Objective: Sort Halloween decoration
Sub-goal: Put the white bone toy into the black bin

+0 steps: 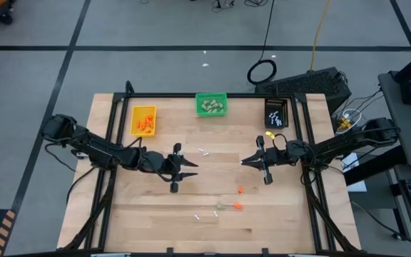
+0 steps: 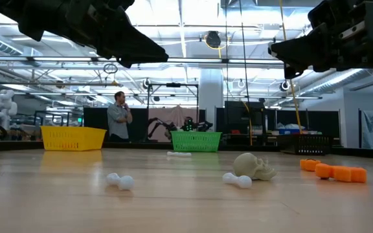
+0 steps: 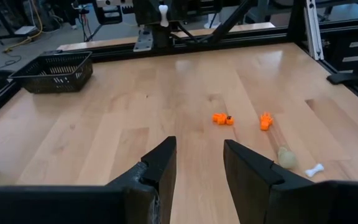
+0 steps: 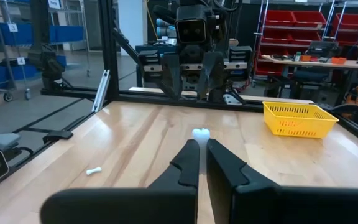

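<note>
My right gripper [image 4: 199,163], pinching a small white bone-shaped stick [image 4: 201,132] above mid-table, should carry it level to the black mesh bin [image 1: 276,112] before releasing, while my left gripper [image 3: 199,163], fingers spread and empty, waits left of mid-table.

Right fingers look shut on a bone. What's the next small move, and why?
Probably carry the right gripper toward the black bin: its fingers pinch a white bone, and that bin already holds white pieces. The left gripper hovers open and empty.
</note>
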Robot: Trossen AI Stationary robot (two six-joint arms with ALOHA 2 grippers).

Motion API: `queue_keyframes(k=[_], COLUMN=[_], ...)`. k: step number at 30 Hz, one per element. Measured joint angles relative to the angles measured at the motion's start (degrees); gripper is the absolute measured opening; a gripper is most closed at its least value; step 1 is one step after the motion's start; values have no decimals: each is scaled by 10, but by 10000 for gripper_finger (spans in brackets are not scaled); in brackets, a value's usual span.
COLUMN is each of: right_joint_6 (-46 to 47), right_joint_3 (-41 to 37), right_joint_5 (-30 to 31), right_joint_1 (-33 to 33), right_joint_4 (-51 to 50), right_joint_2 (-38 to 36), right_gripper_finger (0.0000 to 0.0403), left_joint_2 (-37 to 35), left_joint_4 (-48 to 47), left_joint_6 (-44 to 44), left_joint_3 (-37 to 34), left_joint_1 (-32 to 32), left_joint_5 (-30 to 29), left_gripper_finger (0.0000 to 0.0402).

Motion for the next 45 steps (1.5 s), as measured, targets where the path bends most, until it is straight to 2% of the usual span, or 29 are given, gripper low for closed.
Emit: queue_keyframes(k=[11,26,37,45], right_joint_6=[-85,-287,-330,-414], right_joint_3=[0,0,0,0], right_joint_5=[-1,-1,-1,0], right_joint_1=[0,0,0,0], right_joint_4=[0,-11,-17,-16], right_joint_2=[0,0,0,0], right_gripper_finger=[0,0,0,0], left_joint_2=[0,0,0,0], left_joint_4=[0,0,0,0], left_joint_6=[-1,0,0,0], left_joint_3=[0,0,0,0], left_joint_1=[0,0,0,0], left_joint_5=[0,0,0,-1], left_gripper_finger=[132,132,132,132])
